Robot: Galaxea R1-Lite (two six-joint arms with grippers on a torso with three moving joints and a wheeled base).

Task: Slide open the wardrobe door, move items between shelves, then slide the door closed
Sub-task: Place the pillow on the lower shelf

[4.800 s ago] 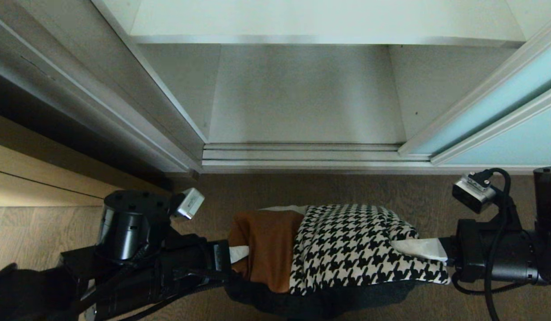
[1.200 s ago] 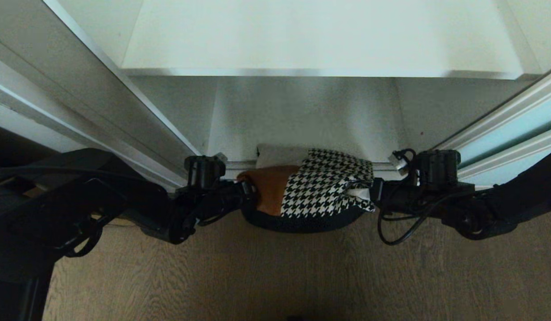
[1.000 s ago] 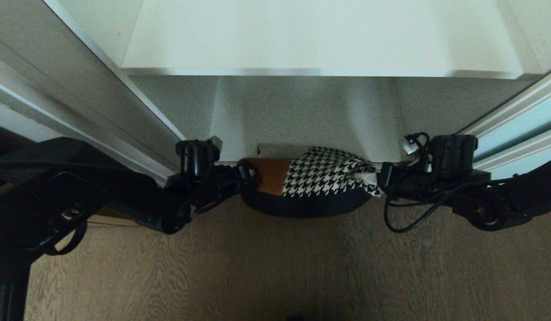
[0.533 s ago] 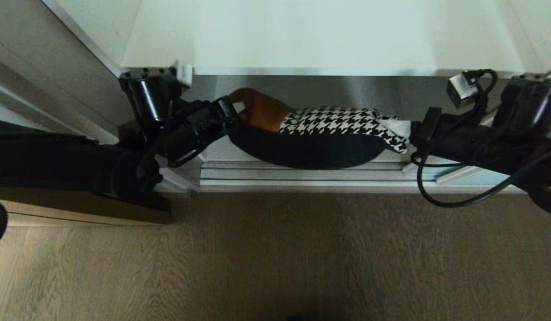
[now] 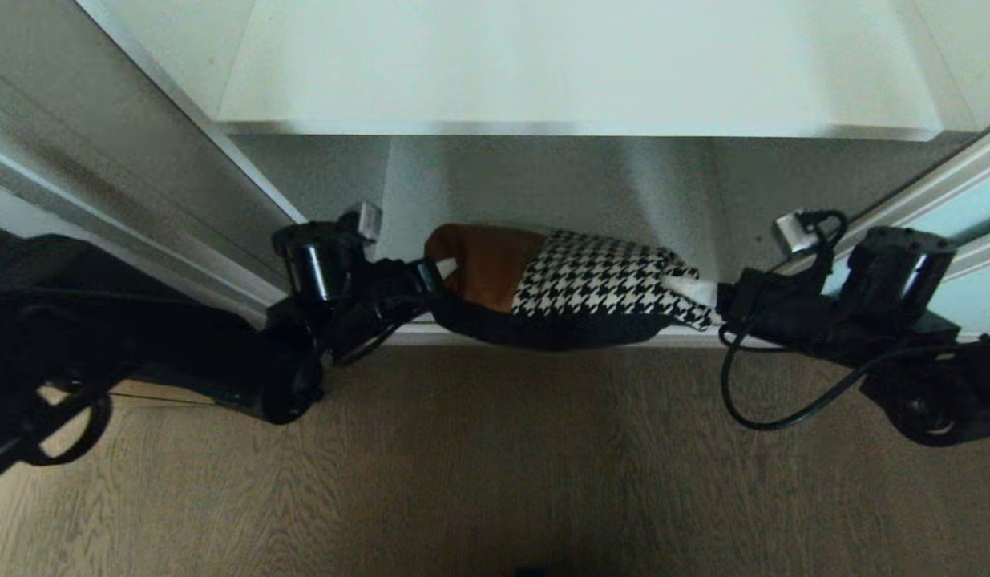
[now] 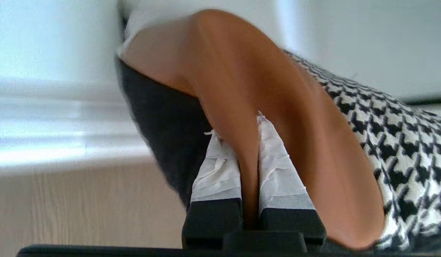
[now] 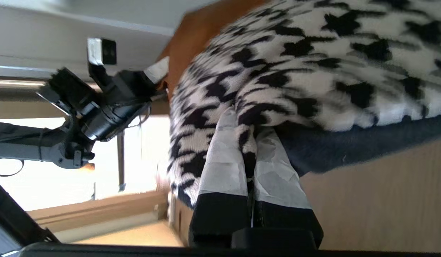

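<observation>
The cushion (image 5: 575, 288) hides the middle of the wardrobe's floor track. Its black underside shows as a dark band along the bottom in the head view. The sliding wardrobe door (image 5: 971, 212) is cut off by the right edge, so only a thin blue strip shows. The upper shelf (image 5: 575, 72) runs off the top edge.

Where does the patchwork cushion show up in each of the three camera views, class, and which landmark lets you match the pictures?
Head view: the cushion hangs mid-picture before the wardrobe opening, between the left gripper and right gripper.
Left wrist view: its tan leather edge fills the centre, pinched by the taped fingers.
Right wrist view: its houndstooth side fills the upper right.
Shared landmark: the houndstooth patch.
</observation>
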